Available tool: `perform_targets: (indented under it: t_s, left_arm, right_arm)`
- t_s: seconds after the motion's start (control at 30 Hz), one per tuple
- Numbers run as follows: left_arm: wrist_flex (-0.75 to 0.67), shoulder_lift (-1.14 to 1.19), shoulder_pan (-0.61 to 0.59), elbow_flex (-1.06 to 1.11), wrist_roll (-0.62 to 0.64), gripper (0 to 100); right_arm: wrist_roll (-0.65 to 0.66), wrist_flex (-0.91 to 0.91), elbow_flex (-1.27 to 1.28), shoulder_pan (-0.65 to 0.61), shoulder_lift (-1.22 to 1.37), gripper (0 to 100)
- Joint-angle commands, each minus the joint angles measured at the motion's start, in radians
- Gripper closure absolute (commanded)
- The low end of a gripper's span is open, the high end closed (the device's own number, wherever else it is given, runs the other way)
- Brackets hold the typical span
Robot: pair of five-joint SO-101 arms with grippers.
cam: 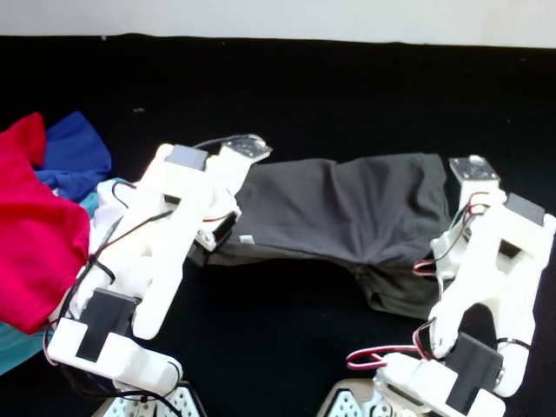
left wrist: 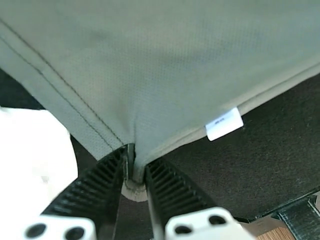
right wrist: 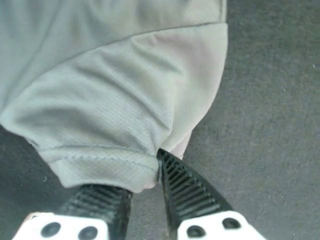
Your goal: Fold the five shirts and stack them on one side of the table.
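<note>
A dark grey shirt (cam: pixel 347 208) lies spread across the middle of the black table (cam: pixel 287 87). My left gripper (cam: pixel 222 228) sits at the shirt's left edge. In the left wrist view it (left wrist: pixel 134 172) is shut on the hem of the shirt (left wrist: pixel 165 65), close to a small white tag (left wrist: pixel 224 123). My right gripper (cam: pixel 445 254) is at the shirt's right end, beside a bunched fold. The right wrist view shows it (right wrist: pixel 145 177) pinching the hemmed edge of the shirt (right wrist: pixel 115 115), with the cloth draped over one finger.
A heap of other shirts lies at the table's left side: a red one (cam: pixel 35 234) on top, with blue (cam: pixel 78 156), teal (cam: pixel 17 347) and white (cam: pixel 109 204) cloth around it. Bare black tabletop stretches behind the grey shirt and between the arm bases.
</note>
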Motion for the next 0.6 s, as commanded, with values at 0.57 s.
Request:
perform_targets:
  t_s: [0.57]
  left_arm:
    - [0.244,-0.041,-0.134,-0.567,-0.003,81]
  right_arm:
    - [0.063,0.191,-0.220,-0.114,-0.285,78.9]
